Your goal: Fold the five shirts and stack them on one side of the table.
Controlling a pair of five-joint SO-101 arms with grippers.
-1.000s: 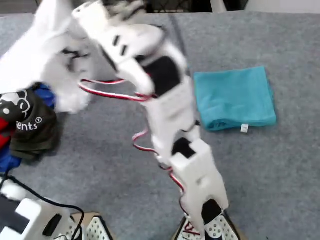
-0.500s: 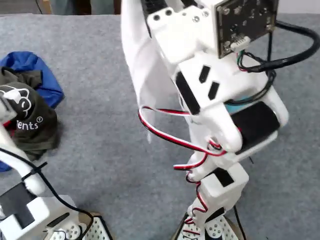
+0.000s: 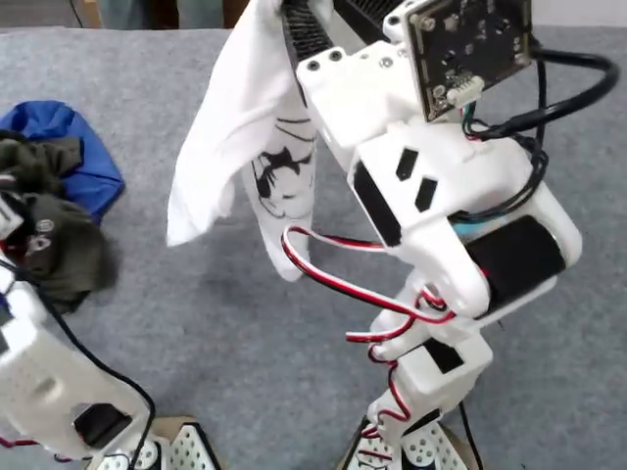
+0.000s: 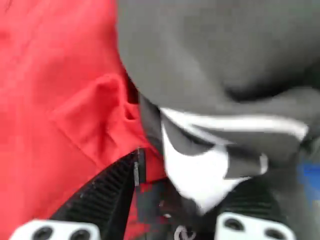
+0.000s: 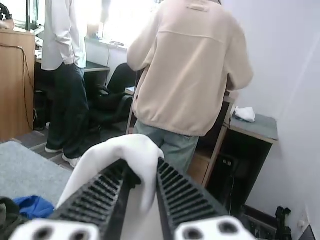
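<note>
White black-printed shirt (image 3: 245,127) has swung to upper centre and unfurled, my right hand (image 5: 142,172) clamped on it; I'd spread it flat next.

The hanging shirt (image 3: 245,127) dangles over the middle of the counter (image 3: 196,323), its top pinched between the right arm's fingers (image 5: 175,192). At the counter's left edge sits the shirt pile (image 3: 59,225), with the left arm's fingers (image 4: 105,195) sunk in it.

Bright windows (image 5: 117,22) glow behind a wooden desk (image 5: 15,85) and black chair (image 5: 112,91), beside a pale wall (image 5: 285,65).
</note>
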